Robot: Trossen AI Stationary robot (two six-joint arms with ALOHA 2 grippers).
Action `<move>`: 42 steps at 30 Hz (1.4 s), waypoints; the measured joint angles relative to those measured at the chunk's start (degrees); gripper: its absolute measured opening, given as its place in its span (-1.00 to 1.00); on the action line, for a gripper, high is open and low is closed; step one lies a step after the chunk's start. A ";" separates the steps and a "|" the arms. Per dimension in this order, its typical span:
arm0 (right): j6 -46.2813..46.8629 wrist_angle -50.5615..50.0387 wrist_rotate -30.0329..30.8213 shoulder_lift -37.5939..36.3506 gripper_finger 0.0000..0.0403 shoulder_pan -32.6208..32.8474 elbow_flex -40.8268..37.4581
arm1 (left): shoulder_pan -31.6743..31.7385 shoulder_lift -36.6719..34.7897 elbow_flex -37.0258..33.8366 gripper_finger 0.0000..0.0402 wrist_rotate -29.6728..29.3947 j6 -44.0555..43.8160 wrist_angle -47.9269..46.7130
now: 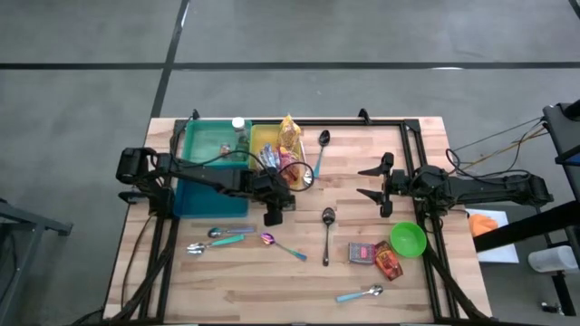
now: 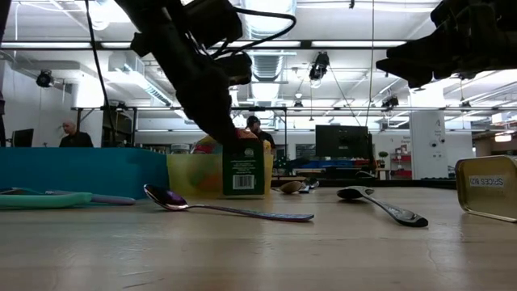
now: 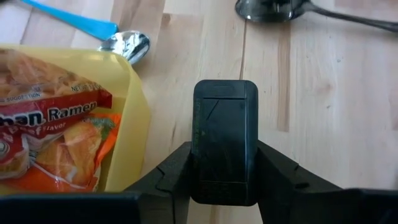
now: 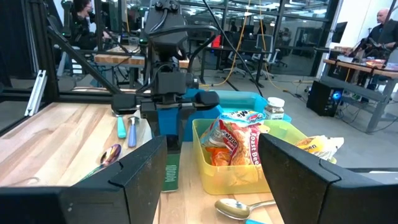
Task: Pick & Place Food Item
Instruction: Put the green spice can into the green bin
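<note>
A dark green box (image 3: 225,124) with a barcode (image 2: 242,170) stands upright on the wooden table, just on the near side of the yellow bin (image 1: 265,138). The bin holds ramen packets (image 3: 56,137). My left gripper (image 3: 225,167) reaches in from the table's left and is shut on the box (image 1: 272,215). My right gripper (image 1: 372,181) hangs open and level over the table's right half, touching nothing; its own view shows its two fingers apart (image 4: 211,180). My left gripper pinches the box between its two fingers, one on each of two opposite sides (image 3: 198,168), at the upper part. The fingers (image 3: 174,171) come slanting down from the table's left. The box is upright, and its lower end (image 2: 242,194) appears to rest on the table.
A teal bin (image 1: 208,172) sits left of the yellow one. Spoons lie about (image 1: 327,234), (image 1: 322,149), (image 1: 217,237), (image 1: 361,293). A green bowl (image 1: 408,239) and snack packets (image 1: 373,256) are at the near right. A tin (image 2: 487,187) shows in the low view.
</note>
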 joint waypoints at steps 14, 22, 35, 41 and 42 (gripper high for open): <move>-0.01 -0.19 0.01 0.02 0.25 -0.01 0.00 | -0.12 -9.70 4.71 -0.34 -5.42 -9.59 -9.21; -0.09 -0.24 0.02 0.02 0.25 0.00 0.00 | -0.12 -21.30 4.80 -0.34 -18.77 -23.78 -22.16; -0.02 -0.70 0.02 0.00 0.25 0.00 0.00 | 1.50 -32.46 4.80 -0.34 -41.87 -45.83 -40.92; -0.09 -0.75 0.02 0.02 0.25 0.00 0.00 | 6.89 -32.54 4.17 -0.34 -43.63 -54.54 -47.44; -0.07 -0.75 0.02 0.02 0.25 -0.02 0.00 | 8.09 -32.52 3.60 -0.34 -43.63 -54.68 -47.44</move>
